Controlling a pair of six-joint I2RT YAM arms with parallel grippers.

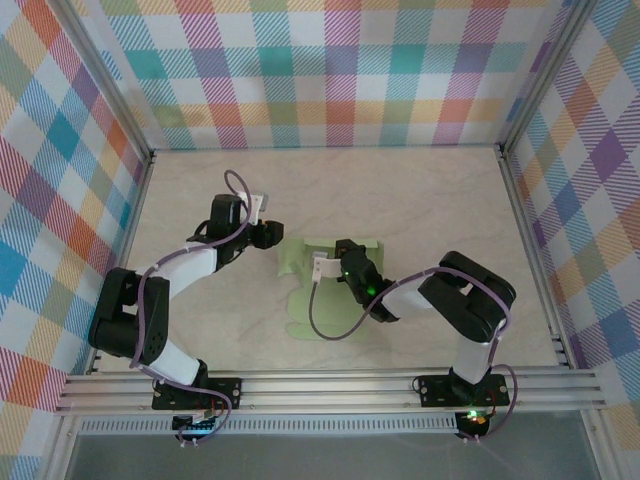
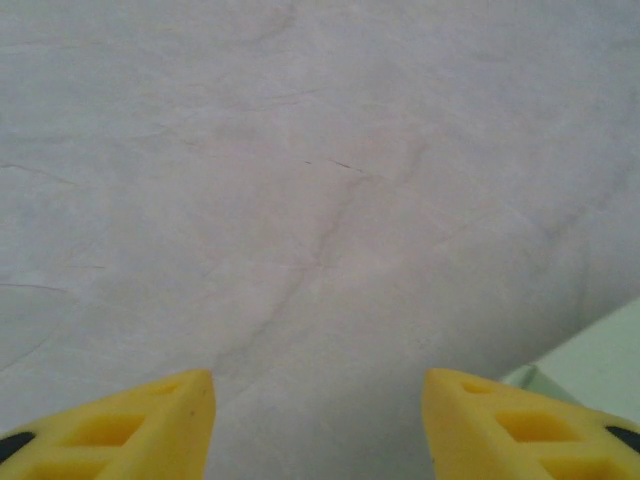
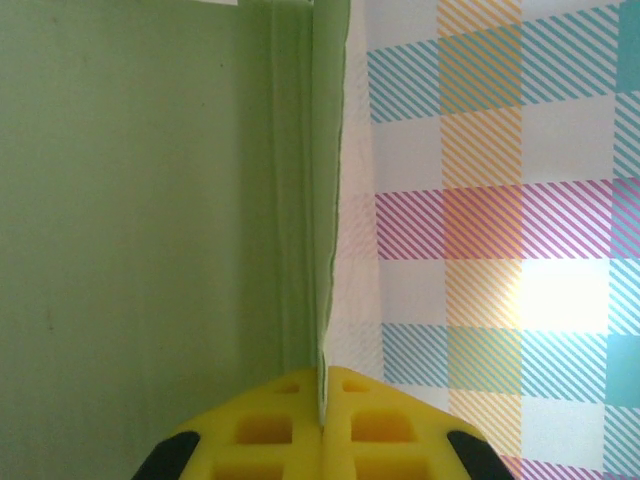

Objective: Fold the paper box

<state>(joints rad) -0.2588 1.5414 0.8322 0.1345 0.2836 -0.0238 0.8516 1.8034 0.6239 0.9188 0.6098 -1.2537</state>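
Your right gripper (image 3: 322, 408) has its yellow, lattice-cut jaws pressed flat together on a thin raised edge of the paper box (image 3: 130, 200), which runs straight up toward 12 o'clock from the pinch. At 9 o'clock of that edge is a smooth, matte pale-green panel with a soft crease line just beside the fold. At 3 o'clock is the wall (image 3: 500, 200), printed with hatched plaid squares. Your left gripper (image 2: 318, 392) stands wide with nothing between its jaws, the two yellow wedges sitting at 7 and 5 o'clock over the veined, marble-look table (image 2: 300, 180). A pale-green corner of the paper lies at 4 o'clock. From above, the paper box (image 1: 305, 295) lies near the middle of the table (image 1: 420, 200), a mostly flat sheet with rounded flaps spreading toward 7 o'clock from the right gripper (image 1: 345, 250). The left gripper (image 1: 270, 232) sits just beside its 10 o'clock corner.
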